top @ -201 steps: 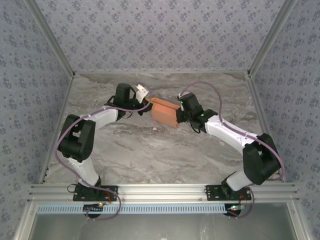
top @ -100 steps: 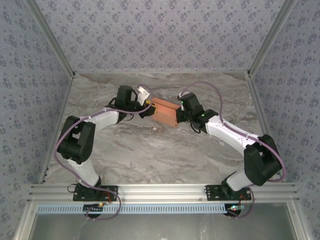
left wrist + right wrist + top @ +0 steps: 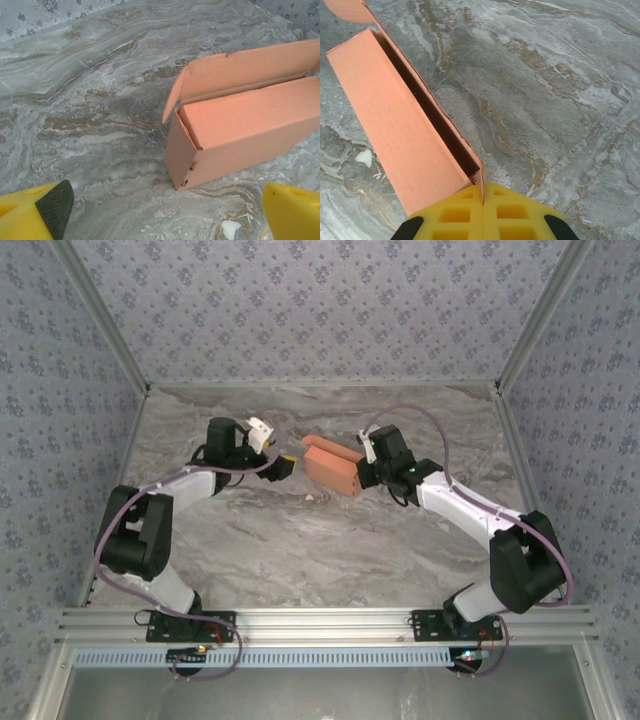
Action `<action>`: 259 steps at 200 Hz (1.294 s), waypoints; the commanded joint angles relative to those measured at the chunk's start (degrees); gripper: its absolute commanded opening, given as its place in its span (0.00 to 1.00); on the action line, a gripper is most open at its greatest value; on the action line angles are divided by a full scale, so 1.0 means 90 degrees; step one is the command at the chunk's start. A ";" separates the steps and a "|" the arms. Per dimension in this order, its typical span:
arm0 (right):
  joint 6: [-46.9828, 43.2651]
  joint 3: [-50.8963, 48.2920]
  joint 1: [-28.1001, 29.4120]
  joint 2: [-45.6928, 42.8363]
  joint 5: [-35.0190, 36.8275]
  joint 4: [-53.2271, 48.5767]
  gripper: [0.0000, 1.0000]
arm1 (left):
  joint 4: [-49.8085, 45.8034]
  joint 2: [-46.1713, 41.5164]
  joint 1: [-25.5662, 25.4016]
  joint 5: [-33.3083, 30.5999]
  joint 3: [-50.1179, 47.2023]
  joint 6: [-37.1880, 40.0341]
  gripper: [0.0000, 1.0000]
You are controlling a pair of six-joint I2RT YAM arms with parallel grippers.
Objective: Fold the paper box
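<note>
Standing on the marble-patterned bench (image 3: 300,540) near its far middle, the paper box (image 3: 332,468) is plain salmon-orange cardboard with unprinted faces; the left wrist view shows its long lid flap raised along the far side and a narrow end flap partly tucked at the near end (image 3: 240,135). The left arm bends its elbow outward to the left and reaches its forearm toward the centre. The left pincer (image 3: 283,465) points at the box's left end with its yellow fingers (image 3: 292,212) spread wide, near the box and clear of it. The right arm mirrors this from the right. The right pincer (image 3: 362,472) is pressed together, clamping the thin end wall of the box (image 3: 395,120) between its fingers (image 3: 455,217).
</note>
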 commanded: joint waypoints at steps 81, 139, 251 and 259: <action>-0.0349 0.0157 -0.0021 -0.0021 -0.0562 0.0051 0.00 | -0.0317 0.0842 -0.0256 0.0906 0.1013 0.0051 0.39; -0.0277 0.0261 0.0015 0.0049 -0.0412 -0.0007 0.00 | -0.0594 0.0834 -0.0346 0.0937 0.0975 0.0063 0.32; 0.0031 0.0347 0.0067 0.0079 -0.0395 -0.0102 0.00 | -0.0959 0.0906 -0.0420 0.0960 0.1200 0.0227 0.00; 0.0224 0.0394 0.0093 0.0097 -0.0356 -0.0146 0.00 | -0.0971 0.0865 -0.0470 0.0806 0.1178 0.0124 0.00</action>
